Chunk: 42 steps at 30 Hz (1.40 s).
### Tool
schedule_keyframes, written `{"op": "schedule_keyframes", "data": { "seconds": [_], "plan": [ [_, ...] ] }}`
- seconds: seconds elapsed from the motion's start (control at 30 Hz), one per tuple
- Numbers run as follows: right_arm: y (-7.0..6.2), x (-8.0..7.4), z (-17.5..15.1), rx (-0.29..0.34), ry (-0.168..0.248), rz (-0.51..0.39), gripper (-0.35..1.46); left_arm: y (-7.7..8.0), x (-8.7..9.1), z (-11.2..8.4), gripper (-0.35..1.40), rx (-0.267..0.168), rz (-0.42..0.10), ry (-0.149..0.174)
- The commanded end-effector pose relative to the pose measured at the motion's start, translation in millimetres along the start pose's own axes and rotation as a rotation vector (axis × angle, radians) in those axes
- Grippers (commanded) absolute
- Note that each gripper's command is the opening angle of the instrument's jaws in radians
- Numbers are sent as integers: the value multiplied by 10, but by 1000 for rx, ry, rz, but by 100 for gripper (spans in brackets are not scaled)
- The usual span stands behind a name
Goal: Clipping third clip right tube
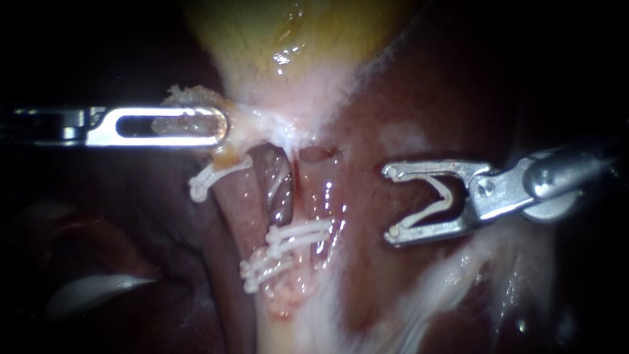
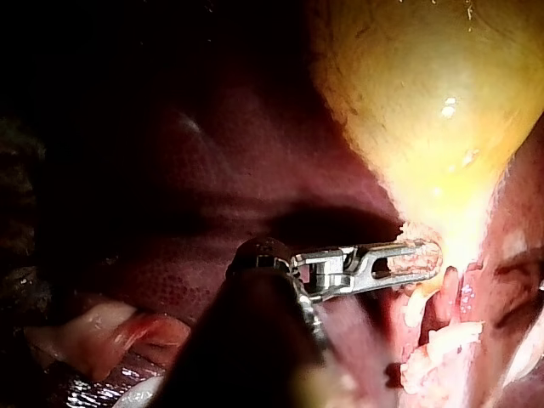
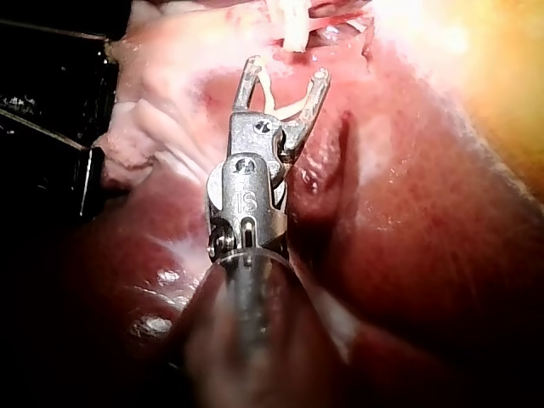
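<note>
My left instrument comes in from the left, its windowed jaws shut on pale tissue at the neck of the gallbladder; the left wrist view shows the same grip. The left tube carries three white clips, one of them high up. The right tube bears two white clips lower down. My right instrument lies to the right of that tube, apart from it. Its jaws stand wide apart and hold an open white clip between them, as the right wrist view also shows.
Dark red liver lies behind and to the right of the tubes, and under my right instrument. Whitish fatty tissue runs along the lower right. The yellow gallbladder rises beyond my left instrument's jaws.
</note>
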Motion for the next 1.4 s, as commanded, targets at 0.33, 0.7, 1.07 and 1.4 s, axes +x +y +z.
{"op": "schedule_keyframes", "data": {
  "seconds": [0.33, 0.7, 1.07, 1.4],
  "plan": [
    [1, -7, 28, -3, 18, 214, 50, -5, 6, 4, -35, 4, 0, 5],
    [10, -34, 77, -15, 20, 296, 50, -11, 9, 6, -35, 8, -1, 8],
    [21, -51, 114, -25, 21, 337, 50, -15, 12, 8, -35, 12, -1, 12],
    [29, -58, 140, -19, 32, 358, 50, -15, 14, 8, -35, 12, 0, 12]
  ]
}}
